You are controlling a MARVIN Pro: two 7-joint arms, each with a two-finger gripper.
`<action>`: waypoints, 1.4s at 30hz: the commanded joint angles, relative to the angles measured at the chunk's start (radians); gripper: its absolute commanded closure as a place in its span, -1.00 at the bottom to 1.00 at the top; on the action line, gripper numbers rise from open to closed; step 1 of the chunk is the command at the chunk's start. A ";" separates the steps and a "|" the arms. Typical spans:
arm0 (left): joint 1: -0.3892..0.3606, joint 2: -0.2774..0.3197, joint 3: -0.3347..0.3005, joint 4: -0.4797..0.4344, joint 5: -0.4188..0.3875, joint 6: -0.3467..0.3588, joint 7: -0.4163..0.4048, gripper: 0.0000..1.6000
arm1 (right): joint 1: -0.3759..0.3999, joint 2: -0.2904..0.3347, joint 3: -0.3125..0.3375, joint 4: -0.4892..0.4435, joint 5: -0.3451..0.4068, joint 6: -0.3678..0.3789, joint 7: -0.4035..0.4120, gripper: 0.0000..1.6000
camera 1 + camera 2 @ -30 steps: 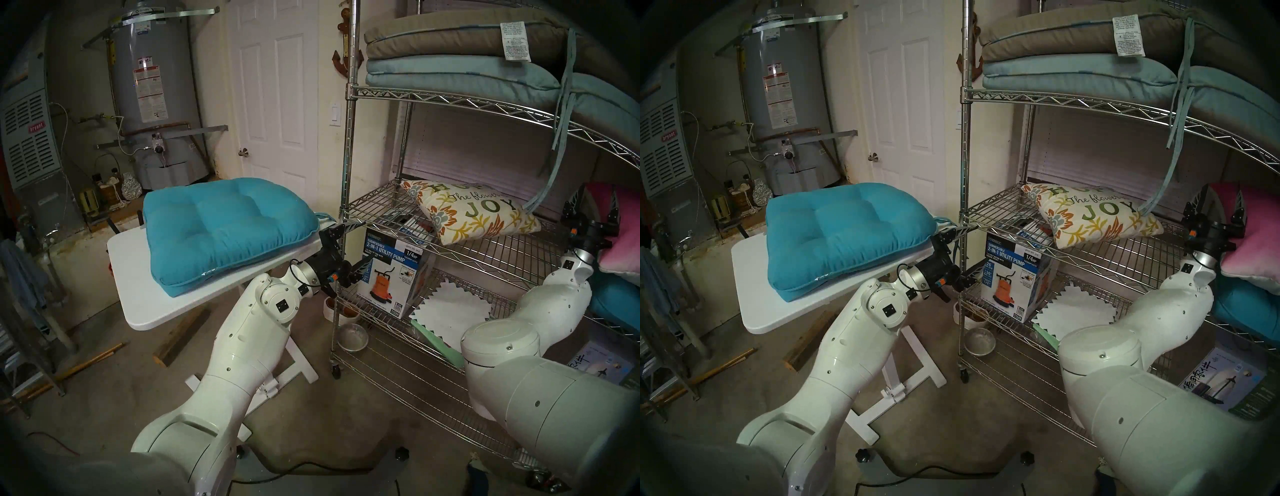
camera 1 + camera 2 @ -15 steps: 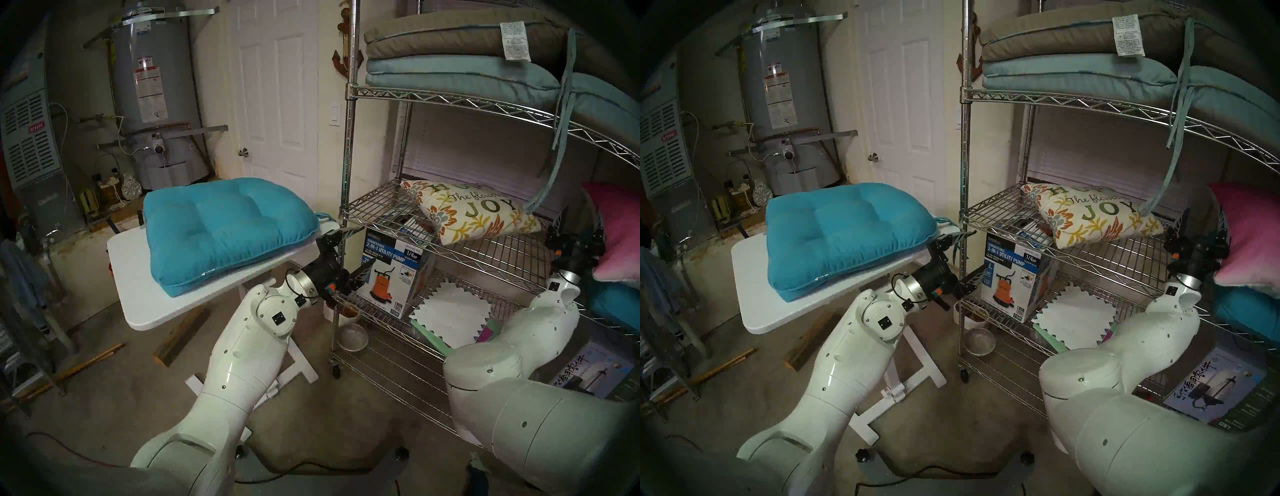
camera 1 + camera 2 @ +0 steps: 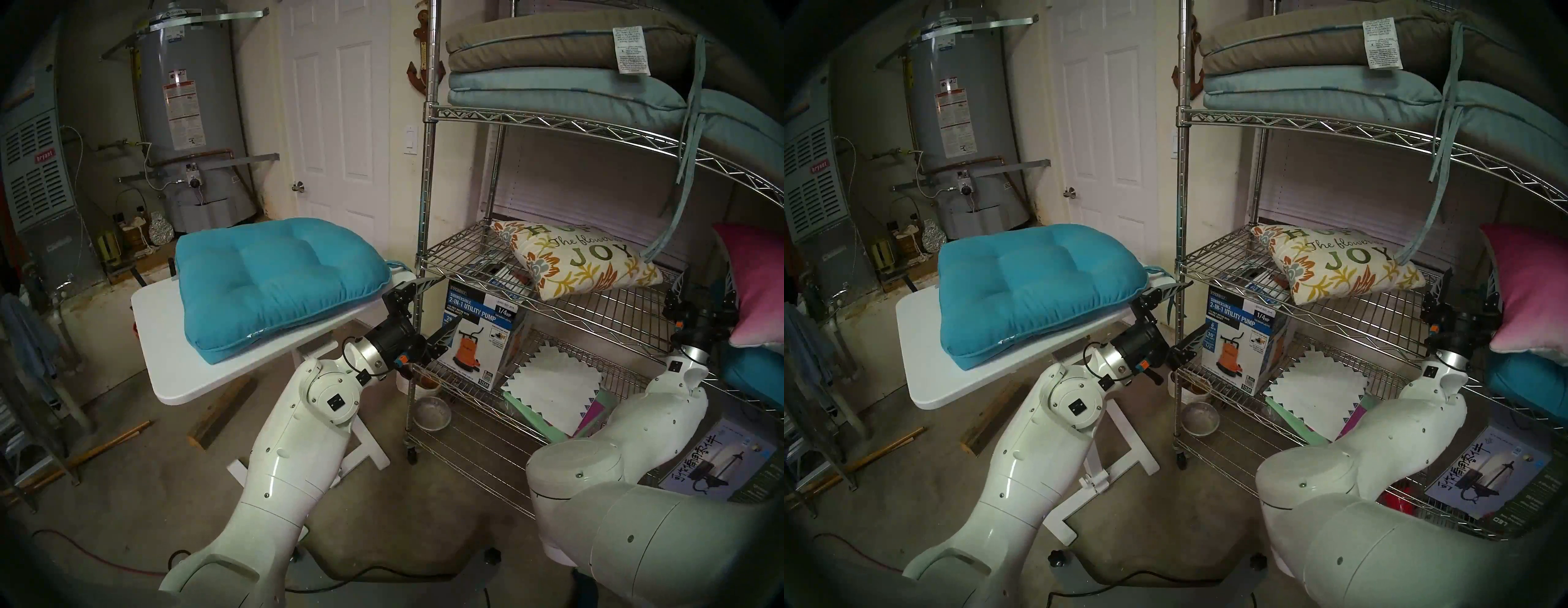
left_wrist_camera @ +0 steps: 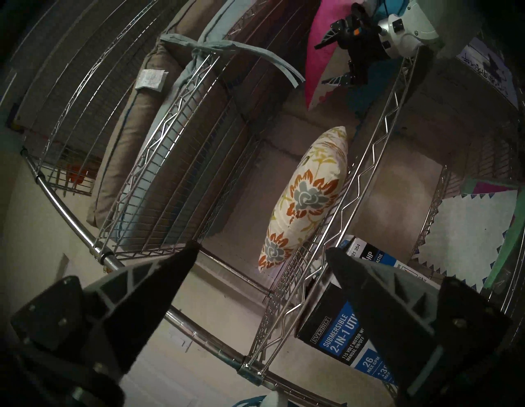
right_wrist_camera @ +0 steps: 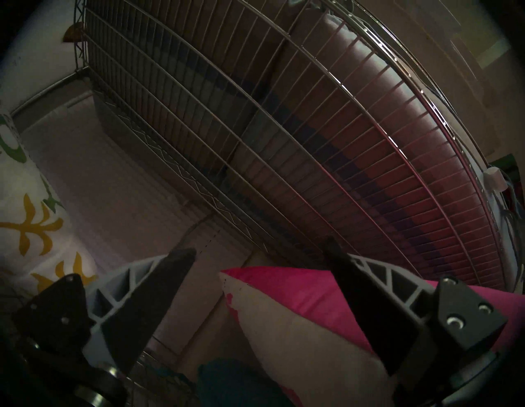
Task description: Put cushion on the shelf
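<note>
Cream cushion [image 3: 578, 262] w/ green JOY lettering, orange leaves, on shelf [image 3: 475, 259].

Two robot arms with glossy white, rounded shells in thick segments, dotted with small dark screws. A round cap on each elbow joint bears a small black square marking. Each wrist ends in a polished silver ring, then a black cylindrical housing with a small orange tab. A thin black cable loops beside the left wrist. The left gripper [image 3: 430, 310] and right gripper [image 3: 702, 286] each have two black pointed fingers [image 4: 159, 287] backed by grey triangular ribbing, bolted to black plates.
</note>
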 commanded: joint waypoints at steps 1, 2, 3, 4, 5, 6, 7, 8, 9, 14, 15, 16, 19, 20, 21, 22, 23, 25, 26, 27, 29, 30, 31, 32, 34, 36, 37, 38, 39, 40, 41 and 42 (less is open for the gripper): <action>0.036 -0.003 -0.002 -0.083 -0.013 -0.007 0.011 -1.00 | -0.015 -0.022 -0.003 -0.081 0.031 0.001 0.005 -1.00; 0.043 -0.003 -0.002 -0.091 -0.013 -0.007 0.011 -1.00 | -0.019 -0.026 -0.003 -0.091 0.034 0.001 0.008 -1.00; 0.051 -0.003 -0.003 -0.100 -0.014 -0.007 0.012 -1.00 | -0.023 -0.031 -0.003 -0.101 0.037 0.001 0.012 -1.00; 0.057 -0.003 -0.003 -0.107 -0.014 -0.008 0.012 -1.00 | -0.027 -0.035 -0.003 -0.109 0.040 0.001 0.016 -1.00; 0.062 -0.003 -0.004 -0.112 -0.014 -0.008 0.012 -1.00 | -0.030 -0.038 -0.003 -0.115 0.042 0.001 0.019 -1.00; 0.070 -0.002 -0.004 -0.122 -0.015 -0.008 0.012 -1.00 | -0.035 -0.044 -0.003 -0.127 0.045 0.001 0.023 -1.00; 0.076 -0.002 -0.005 -0.129 -0.015 -0.008 0.012 -1.00 | -0.039 -0.048 -0.003 -0.135 0.048 0.001 0.027 -1.00; 0.082 -0.002 -0.005 -0.136 -0.015 -0.008 0.012 -1.00 | -0.043 -0.052 -0.003 -0.144 0.051 0.001 0.030 -1.00; 0.090 -0.002 -0.005 -0.144 -0.015 -0.008 0.012 -1.00 | -0.047 -0.056 -0.003 -0.154 0.054 0.001 0.035 -1.00; 0.125 -0.002 -0.007 -0.181 -0.016 -0.008 0.011 -1.00 | -0.067 -0.078 -0.003 -0.200 0.069 0.001 0.055 -1.00; 0.130 -0.002 -0.007 -0.186 -0.016 -0.008 0.011 -1.00 | -0.070 -0.082 -0.003 -0.207 0.072 0.001 0.059 -1.00; 0.137 -0.002 -0.007 -0.193 -0.016 -0.008 0.011 -1.00 | -0.073 -0.087 -0.003 -0.217 0.075 0.001 0.063 -1.00; 0.156 -0.002 -0.007 -0.211 -0.016 -0.007 0.011 -1.00 | -0.083 -0.100 -0.003 -0.241 0.083 0.001 0.075 -1.00; 0.156 -0.002 -0.007 -0.211 -0.016 -0.007 0.011 -1.00 | -0.083 -0.100 -0.003 -0.241 0.083 0.001 0.075 -1.00; 0.172 -0.002 -0.007 -0.227 -0.016 -0.007 0.010 -1.00 | -0.091 -0.114 -0.003 -0.261 0.091 0.001 0.085 -1.00; 0.178 -0.002 -0.006 -0.233 -0.016 -0.007 0.010 -1.00 | -0.094 -0.119 -0.003 -0.268 0.093 0.001 0.089 -1.00; 0.184 -0.003 -0.006 -0.238 -0.015 -0.007 0.010 -1.00 | -0.096 -0.125 -0.003 -0.275 0.096 0.001 0.093 -1.00; 0.199 -0.003 -0.005 -0.252 -0.015 -0.006 0.010 -1.00 | -0.103 -0.139 -0.006 -0.294 0.104 0.001 0.103 -1.00; 0.205 -0.004 -0.004 -0.259 -0.015 -0.006 0.010 -1.00 | -0.106 -0.146 -0.007 -0.302 0.108 0.001 0.108 -1.00; 0.211 -0.004 -0.003 -0.265 -0.015 -0.006 0.010 -1.00 | -0.108 -0.153 -0.009 -0.310 0.111 0.001 0.112 -1.00; 0.223 -0.004 -0.003 -0.277 -0.014 -0.006 0.010 -1.00 | -0.113 -0.167 -0.013 -0.326 0.118 0.001 0.121 -1.00; 0.231 -0.004 -0.002 -0.285 -0.014 -0.006 0.010 -1.00 | -0.116 -0.176 -0.015 -0.337 0.123 0.001 0.126 -1.00; 0.238 -0.003 -0.002 -0.290 -0.014 -0.005 0.010 -1.00 | -0.119 -0.183 -0.017 -0.345 0.127 0.001 0.131 -1.00; 0.242 -0.003 -0.002 -0.294 -0.014 -0.005 0.010 -1.00 | -0.120 -0.188 -0.018 -0.351 0.129 0.001 0.134 -1.00; 0.255 -0.002 -0.003 -0.305 -0.014 -0.004 0.010 -1.00 | -0.124 -0.202 -0.021 -0.369 0.138 0.001 0.142 -1.00; 0.268 -0.001 -0.004 -0.318 -0.013 -0.004 0.010 -1.00 | -0.129 -0.217 -0.024 -0.388 0.147 0.001 0.151 -1.00; 0.273 -0.001 -0.004 -0.323 -0.013 -0.003 0.010 -1.00 | -0.130 -0.223 -0.025 -0.397 0.151 0.001 0.155 -1.00; 0.279 0.000 -0.005 -0.329 -0.013 -0.003 0.010 -1.00 | -0.132 -0.229 -0.026 -0.406 0.155 0.001 0.159 -1.00; 0.285 0.000 -0.005 -0.336 -0.013 -0.003 0.010 -1.00 | -0.135 -0.236 -0.027 -0.416 0.160 0.001 0.164 -1.00; 0.290 0.001 -0.006 -0.341 -0.013 -0.003 0.010 -1.00 | -0.135 -0.241 -0.028 -0.425 0.164 0.001 0.168 -1.00; 0.296 0.001 -0.007 -0.347 -0.013 -0.002 0.010 -1.00 | -0.134 -0.244 -0.030 -0.433 0.168 0.001 0.172 -1.00; 0.301 0.002 -0.007 -0.353 -0.013 -0.002 0.011 -1.00 | -0.134 -0.248 -0.030 -0.442 0.173 0.001 0.176 -1.00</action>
